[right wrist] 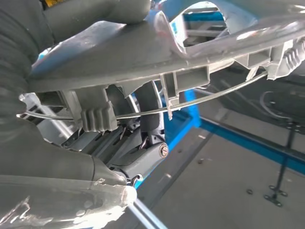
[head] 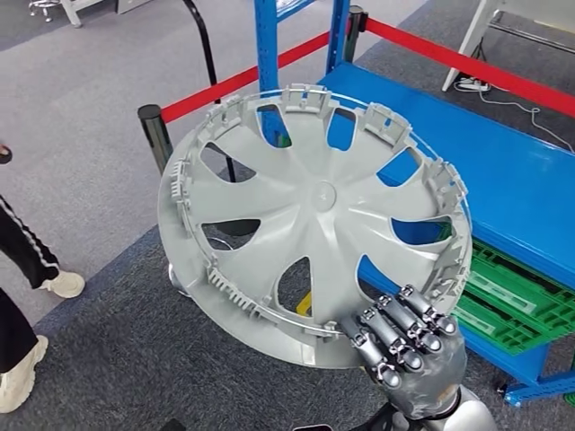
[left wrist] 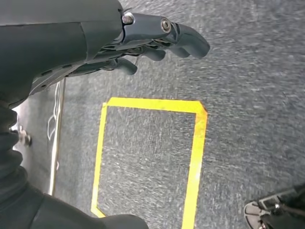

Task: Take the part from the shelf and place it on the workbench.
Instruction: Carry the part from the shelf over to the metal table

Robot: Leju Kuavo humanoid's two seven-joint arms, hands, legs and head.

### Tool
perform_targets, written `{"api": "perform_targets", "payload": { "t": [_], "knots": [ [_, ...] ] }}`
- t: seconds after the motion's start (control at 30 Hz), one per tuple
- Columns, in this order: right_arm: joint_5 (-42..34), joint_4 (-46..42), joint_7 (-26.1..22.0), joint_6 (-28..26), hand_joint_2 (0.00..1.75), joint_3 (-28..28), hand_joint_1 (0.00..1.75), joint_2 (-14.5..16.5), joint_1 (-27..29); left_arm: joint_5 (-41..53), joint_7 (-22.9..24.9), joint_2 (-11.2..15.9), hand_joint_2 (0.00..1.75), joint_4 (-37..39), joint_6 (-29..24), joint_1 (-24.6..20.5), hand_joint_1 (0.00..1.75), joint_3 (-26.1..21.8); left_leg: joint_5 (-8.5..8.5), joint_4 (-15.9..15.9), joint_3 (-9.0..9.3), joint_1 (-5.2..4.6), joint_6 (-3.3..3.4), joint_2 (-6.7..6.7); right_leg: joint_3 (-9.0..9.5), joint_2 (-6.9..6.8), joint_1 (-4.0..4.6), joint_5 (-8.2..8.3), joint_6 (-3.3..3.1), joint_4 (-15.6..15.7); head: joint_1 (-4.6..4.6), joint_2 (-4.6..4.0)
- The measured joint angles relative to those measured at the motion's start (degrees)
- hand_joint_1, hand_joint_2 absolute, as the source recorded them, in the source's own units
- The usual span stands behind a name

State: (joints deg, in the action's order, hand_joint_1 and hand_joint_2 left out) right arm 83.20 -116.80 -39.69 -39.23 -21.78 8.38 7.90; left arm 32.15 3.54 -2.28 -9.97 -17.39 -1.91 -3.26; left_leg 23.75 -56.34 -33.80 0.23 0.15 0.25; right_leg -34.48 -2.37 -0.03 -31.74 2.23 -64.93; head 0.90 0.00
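A large grey wheel cover [head: 312, 215] with spoke openings and a clipped rim hangs tilted in front of me in the head view. My right hand [head: 403, 346] grips its near rim from below at the lower right, fingers curled over the edge. In the right wrist view the wheel cover's rim [right wrist: 187, 81] with its wire ring crosses the picture, and my right hand [right wrist: 140, 152] is wrapped around it. My left hand [left wrist: 144, 38] hangs over grey carpet, fingers stretched out and nothing in them. The blue shelf [head: 515, 180] lies behind and to the right of the cover.
A red barrier belt [head: 468, 63] on black posts [head: 154, 135] runs behind the cover, with blue shelf uprights [head: 268, 40] in front of the belt. Green crates [head: 522, 305] sit under the shelf's blue board. A person's legs and shoes [head: 27, 269] stand at the left. A yellow tape square [left wrist: 151, 157] marks the carpet.
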Motion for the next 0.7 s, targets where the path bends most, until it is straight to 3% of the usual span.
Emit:
{"api": "perform_targets", "payload": {
  "t": [0.07, 0.1, 0.13, 0.2, 0.23, 0.3, 0.33, 0.4, 0.47, 0.53, 0.6, 0.63, 0.7],
  "knots": [
    [0.01, 0.00, 0.00, 0.00, 1.75, 0.03, 1.75, 0.01, 0.02, 0.19, 0.04, 0.04, 1.75, 0.00, -0.01, -0.18, 0.00, -0.03, -0.19, -0.01, -0.28, 0.01, 0.32, -1.32, -3.49, 1.82, -0.07, -3.37, 0.13, -7.65, -0.13, 0.00],
    [0.05, 0.00, 0.00, 0.00, 1.75, 0.03, 1.75, 0.01, 0.02, 0.22, 0.07, 0.03, 1.75, 0.00, -0.01, -0.17, 0.00, -0.05, -0.28, -0.03, -0.36, 0.01, 0.33, -2.06, -4.52, 2.09, -0.07, -3.81, 0.16, -9.77, -0.13, 0.00],
    [0.12, 0.00, 0.00, 0.00, 1.75, 0.03, 1.75, 0.01, 0.02, 0.25, 0.10, 0.02, 1.75, 0.00, -0.01, -0.13, 0.00, -0.09, -0.37, -0.05, -0.41, 0.03, 0.28, -2.82, -4.61, 2.20, -0.10, -3.23, 0.16, -9.87, -0.13, 0.00],
    [0.30, 0.00, 0.00, 0.00, 1.75, 0.03, 1.75, 0.01, 0.01, 0.26, 0.21, 0.01, 1.75, 0.00, 0.01, -0.07, 0.00, -0.22, -0.55, -0.16, -0.44, 0.18, 0.00, -4.49, -1.60, 3.11, -0.37, 0.50, 0.17, -3.83, -0.14, 0.00],
    [0.38, 0.00, 0.00, 0.00, 1.75, 0.03, 1.75, 0.01, -0.02, 0.26, 0.26, 0.03, 1.75, 0.00, 0.04, -0.10, 0.00, -0.29, -0.64, -0.28, -0.54, 0.19, -0.26, -5.27, 0.38, 4.52, -0.63, 1.97, 0.25, 0.15, -0.14, 0.00],
    [0.45, -0.02, -0.01, -0.01, 1.75, 0.04, 1.75, 0.04, -0.06, 0.26, 0.43, 0.11, 1.75, 0.00, 0.19, -0.18, 0.00, -0.46, -0.93, -0.48, -0.96, 0.25, -0.97, -6.63, 2.94, 6.80, -0.96, 3.40, 0.16, 5.23, -0.14, 0.00],
    [0.46, -0.03, -0.03, -0.02, 1.75, 0.04, 1.75, 0.08, -0.07, 0.25, 0.52, 0.15, 1.75, 0.00, 0.31, -0.14, 0.00, -0.56, -1.20, -0.41, -1.22, 0.31, -1.41, -7.17, 3.16, 7.16, -0.89, 3.30, -0.05, 5.72, -0.11, 0.00],
    [0.48, -0.04, -0.07, -0.02, 1.75, 0.02, 1.75, 0.18, -0.07, 0.23, 0.66, 0.26, 1.75, 0.01, 0.50, 0.11, 0.00, -0.77, -1.70, -0.12, -1.60, 0.60, -2.20, -7.83, 3.23, 5.93, -0.69, 3.80, -0.85, 5.87, -0.09, 0.00],
    [0.48, -0.08, -0.09, -0.02, 1.75, -0.01, 1.75, 0.38, -0.04, 0.22, 0.71, 0.25, 1.75, 0.02, 0.63, 0.24, 0.00, -0.88, -0.45, -1.92, -2.67, 0.47, -2.72, -5.58, 3.23, 4.46, -0.70, 4.26, -1.66, 6.16, 0.32, 0.00],
    [0.47, -0.16, -0.09, -0.02, 1.75, -0.01, 1.75, 0.59, 0.00, 0.22, 0.74, 0.16, 1.75, 0.02, 0.69, 0.05, 0.00, -0.89, 3.19, -8.20, -5.66, 0.29, -3.06, -2.15, 3.06, 2.85, -0.59, 4.45, -2.10, 6.31, 0.79, 0.00],
    [0.48, -0.20, -0.09, -0.02, 1.75, 0.01, 1.75, 0.64, 0.01, 0.22, 0.74, 0.15, 1.75, 0.01, 0.70, -0.11, 0.00, -0.90, 6.11, -15.21, -8.71, 0.36, -3.30, -1.07, 2.78, 1.08, -0.47, 4.49, -2.20, 6.31, 0.86, 0.00],
    [0.48, -0.20, -0.09, -0.02, 1.75, 0.01, 1.75, 0.64, 0.02, 0.22, 0.75, 0.15, 1.75, 0.01, 0.71, -0.08, 0.00, -0.90, 6.22, -16.49, -9.04, 0.39, -3.35, -0.94, 2.71, 0.23, -0.47, 4.49, -2.21, 6.31, 0.87, 0.00],
    [0.50, -0.20, -0.10, -0.02, 1.75, 0.01, 1.75, 0.64, 0.01, 0.22, 0.76, 0.20, 1.75, 0.02, 0.72, 0.00, 0.00, -0.92, 3.72, -12.63, -6.42, 0.43, -3.33, -0.44, 2.74, -1.28, -0.49, 4.46, -2.15, 6.30, 0.89, 0.00]
  ]
}}
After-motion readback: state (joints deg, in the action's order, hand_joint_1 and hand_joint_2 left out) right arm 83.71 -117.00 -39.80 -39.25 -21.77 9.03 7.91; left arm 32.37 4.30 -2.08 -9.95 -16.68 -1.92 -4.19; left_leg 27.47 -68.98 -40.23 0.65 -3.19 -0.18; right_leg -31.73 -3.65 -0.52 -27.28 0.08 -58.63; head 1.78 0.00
